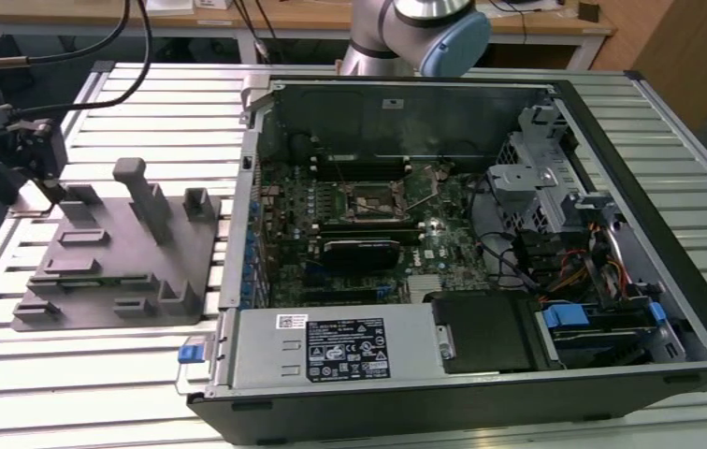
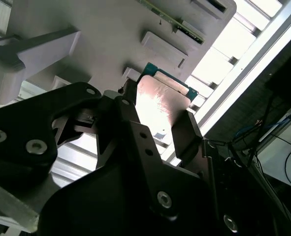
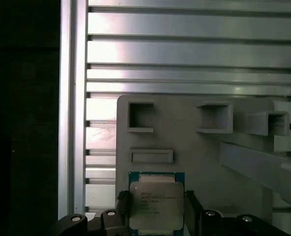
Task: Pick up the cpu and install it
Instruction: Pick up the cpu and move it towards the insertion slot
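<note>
Sitting between two black fingers (image 3: 192, 209), the cpu (image 3: 155, 204) is squeezed on both side edges by the gripper (image 2: 159, 109). It is over the grey fixture (image 1: 117, 271) at the exterior view's left. Bare table (image 1: 104, 374) slats lie around, and the open computer case (image 1: 404, 112) is well apart.

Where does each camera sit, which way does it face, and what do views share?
Exterior view: off the arm, looking down on the table, computer case and grey fixture; the arm shows beyond the case.
First wrist view: on the arm, facing the cpu and fixture; the gripper clamps the cpu.
Second wrist view: on the arm, looking along the fingers at the cpu.
Shared: both wrist views show the cpu; all show the fixture.
</note>
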`<control>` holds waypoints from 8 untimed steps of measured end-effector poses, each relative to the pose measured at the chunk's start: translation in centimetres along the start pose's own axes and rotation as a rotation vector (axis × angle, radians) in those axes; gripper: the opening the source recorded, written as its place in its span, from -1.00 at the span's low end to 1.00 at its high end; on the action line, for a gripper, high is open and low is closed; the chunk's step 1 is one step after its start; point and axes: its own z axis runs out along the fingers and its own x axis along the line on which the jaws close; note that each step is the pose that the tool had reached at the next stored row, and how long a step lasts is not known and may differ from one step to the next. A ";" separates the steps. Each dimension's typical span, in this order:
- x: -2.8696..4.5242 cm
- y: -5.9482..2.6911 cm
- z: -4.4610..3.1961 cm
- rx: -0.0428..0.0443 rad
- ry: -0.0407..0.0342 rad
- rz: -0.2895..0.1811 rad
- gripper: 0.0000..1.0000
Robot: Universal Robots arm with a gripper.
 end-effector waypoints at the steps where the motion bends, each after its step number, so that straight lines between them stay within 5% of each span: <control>1: 0.00 0.00 -0.12 0.0000 0.0000 0.000 0.06; 8: -0.03 0.04 -1.02 -0.0001 -0.0001 0.000 0.06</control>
